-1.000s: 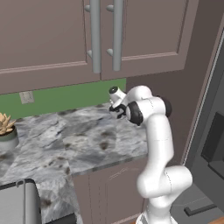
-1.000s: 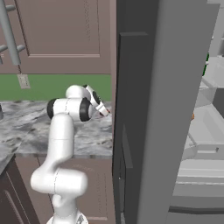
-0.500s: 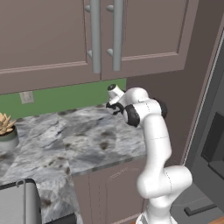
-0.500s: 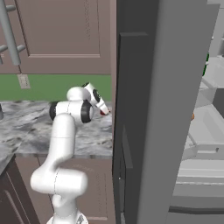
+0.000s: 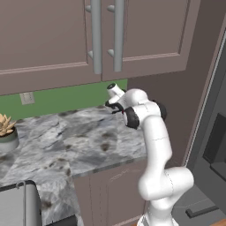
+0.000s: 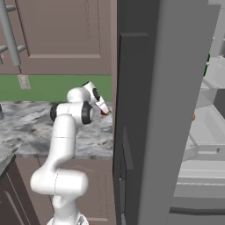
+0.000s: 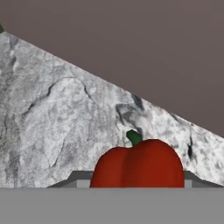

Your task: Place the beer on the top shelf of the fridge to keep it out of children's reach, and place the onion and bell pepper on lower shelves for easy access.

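Observation:
The bell pepper [image 7: 138, 164], glossy red with a short green stem, sits on the marble counter [image 5: 66, 141] by the back corner. My gripper [image 7: 131, 181] is down around it, a grey finger pressed against each side. From the right base view the gripper [image 6: 102, 110] points down at the counter with a bit of the red bell pepper [image 6: 104, 113] at its tip. In the left base view the gripper [image 5: 110, 105] hides it. The fridge [image 6: 145, 110] stands open on the right. Past its door edge show a small orange patch, likely the onion [image 6: 193, 117], and a green sliver, perhaps the beer [image 6: 206, 66].
Brown upper cabinets with long handles [image 5: 106, 35] hang over the counter. A potted succulent [image 5: 6, 130] stands at the counter's far left and a toaster [image 5: 20, 205] at its near left corner. The thick fridge door [image 5: 216, 145] rises close to the arm's right.
The jaws have closed from wide open onto the bell pepper. The hand has edged slightly toward the back wall; the base has stayed put.

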